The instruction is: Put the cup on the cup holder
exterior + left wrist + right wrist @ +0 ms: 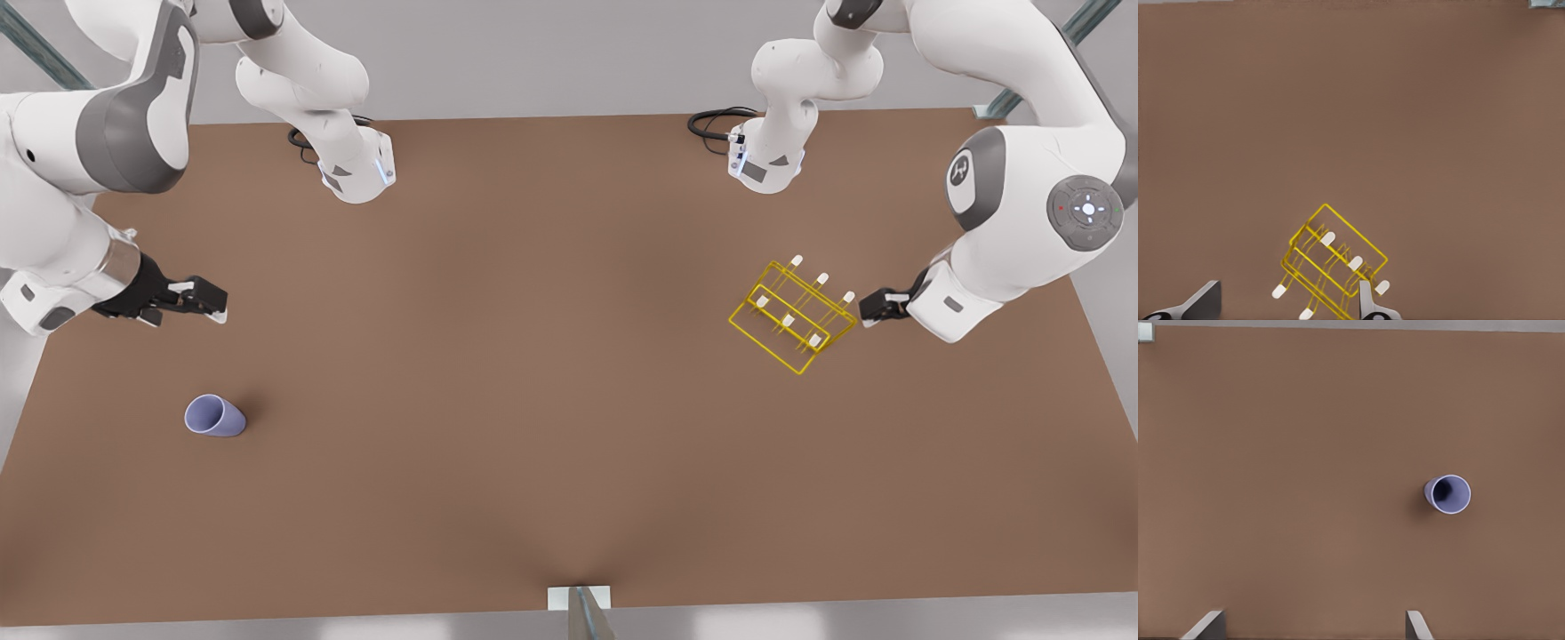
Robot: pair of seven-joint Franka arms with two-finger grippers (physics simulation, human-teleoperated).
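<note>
The lavender-blue cup (215,416) sits alone on the brown table at the front view's left, with its open rim showing; the right wrist view looks into the cup (1448,494). My right gripper (209,300) hovers behind it, open and empty, its gripper tips (1311,625) well apart from the cup. The yellow wire cup holder (791,316) with white-tipped pegs stands at the front view's right. My left gripper (876,309) is open right beside the holder's edge. In the left wrist view the holder (1335,263) lies close before the open left gripper (1285,307), one finger (1366,300) overlapping its wires.
Two arm bases (360,169) (769,160) stand at the table's far edge with black cables beside them. A small white bracket (580,597) sits at the near edge. Bare brown tabletop (533,356) stretches between cup and holder.
</note>
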